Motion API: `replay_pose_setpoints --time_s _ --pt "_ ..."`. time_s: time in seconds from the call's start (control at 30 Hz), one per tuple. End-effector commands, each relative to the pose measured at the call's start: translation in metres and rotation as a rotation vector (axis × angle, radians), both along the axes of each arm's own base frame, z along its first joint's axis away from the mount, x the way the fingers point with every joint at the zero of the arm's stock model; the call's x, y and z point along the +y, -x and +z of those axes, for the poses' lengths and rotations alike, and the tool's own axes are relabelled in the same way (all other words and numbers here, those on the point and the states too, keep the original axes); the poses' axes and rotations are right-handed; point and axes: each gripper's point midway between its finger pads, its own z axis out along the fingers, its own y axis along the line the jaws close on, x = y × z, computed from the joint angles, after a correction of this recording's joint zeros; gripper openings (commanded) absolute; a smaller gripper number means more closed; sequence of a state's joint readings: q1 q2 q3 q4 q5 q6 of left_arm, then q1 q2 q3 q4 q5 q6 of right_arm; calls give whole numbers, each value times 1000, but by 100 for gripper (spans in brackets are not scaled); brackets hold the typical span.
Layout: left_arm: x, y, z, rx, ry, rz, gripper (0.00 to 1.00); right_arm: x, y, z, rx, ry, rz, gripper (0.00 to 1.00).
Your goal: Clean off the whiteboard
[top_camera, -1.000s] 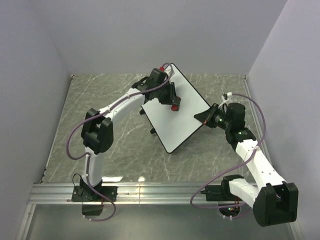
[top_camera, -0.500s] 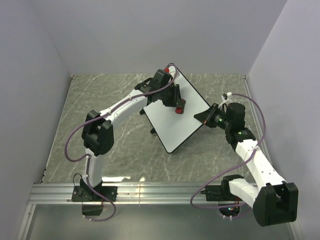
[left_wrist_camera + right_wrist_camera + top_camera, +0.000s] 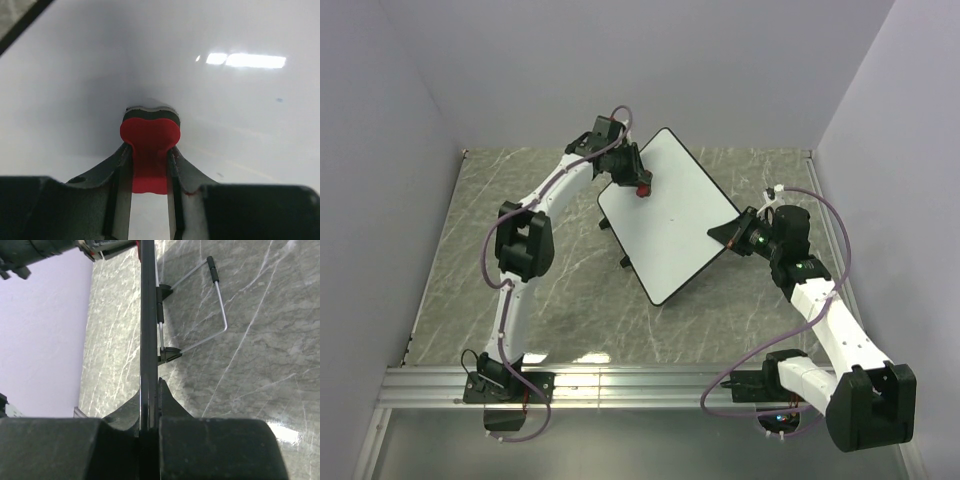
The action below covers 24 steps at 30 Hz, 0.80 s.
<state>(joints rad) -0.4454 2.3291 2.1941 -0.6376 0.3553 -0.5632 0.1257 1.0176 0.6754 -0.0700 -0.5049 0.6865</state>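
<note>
The whiteboard (image 3: 680,225) lies tilted in the middle of the table, and its face looks white apart from tiny specks. My left gripper (image 3: 639,187) is over the board's far left part, shut on a red-and-black eraser (image 3: 150,134). The eraser's black pad is against the whiteboard (image 3: 240,130). My right gripper (image 3: 729,233) is shut on the board's right edge. In the right wrist view the whiteboard (image 3: 147,315) appears edge-on as a thin black line, and the right gripper (image 3: 150,392) clamps it from both sides.
A folding wire stand (image 3: 216,305) sticks out from the board's underside over the grey marbled table (image 3: 520,180). Pale walls close in the left, back and right. An aluminium rail (image 3: 640,385) runs along the near edge by the arm bases.
My left gripper has swept the eraser from the board's middle up towards its far left corner. The right arm and the board have stayed still.
</note>
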Motion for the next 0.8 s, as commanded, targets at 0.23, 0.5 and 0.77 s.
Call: replay_pose_setpoints --time_s 0.23,0.5,0.77 --pt "-4 39 -68 123 -113 -64 0 7 24 -31 106 74 105 0" --pt "-30 117 -56 100 -146 -228 0 8 16 -30 101 72 103 0" --pt "-80 201 -22 81 9 -330 0 11 11 -30 95 60 110 0"
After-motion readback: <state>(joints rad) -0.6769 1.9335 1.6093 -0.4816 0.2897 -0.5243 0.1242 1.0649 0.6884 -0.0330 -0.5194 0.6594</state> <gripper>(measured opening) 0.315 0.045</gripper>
